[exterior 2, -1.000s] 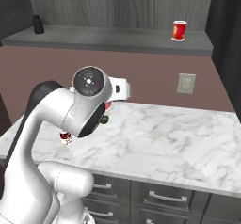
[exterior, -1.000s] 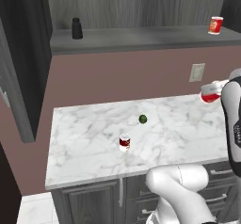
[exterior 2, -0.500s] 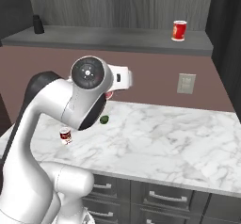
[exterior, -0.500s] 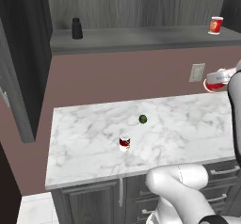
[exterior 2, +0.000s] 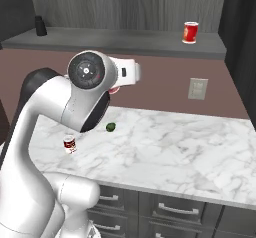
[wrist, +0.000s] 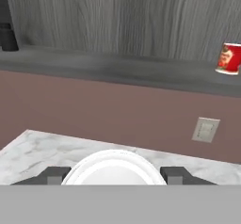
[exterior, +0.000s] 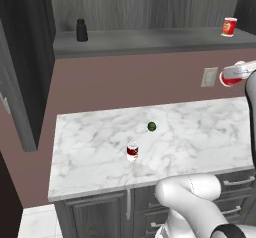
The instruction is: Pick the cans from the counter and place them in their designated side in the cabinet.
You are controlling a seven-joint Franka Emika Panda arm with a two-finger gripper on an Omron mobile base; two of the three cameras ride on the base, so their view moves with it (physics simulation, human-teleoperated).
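Now | your hand grasps the red can, raised toward the shelf | banded can waits on tabletop

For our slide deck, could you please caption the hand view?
Gripper holding a can above the counter, facing the cabinet shelf with another can.

In the hand view the gripper clasps a can whose silvery top alone shows between the fingertips, its lower part cut by the bottom band. Ahead and right of the gripper, the red can on the cabinet shelf is clipped by the right edge, its label too blurred to read. In the right base view the arm's white wrist hides most of the held can, leaving only a red sliver.
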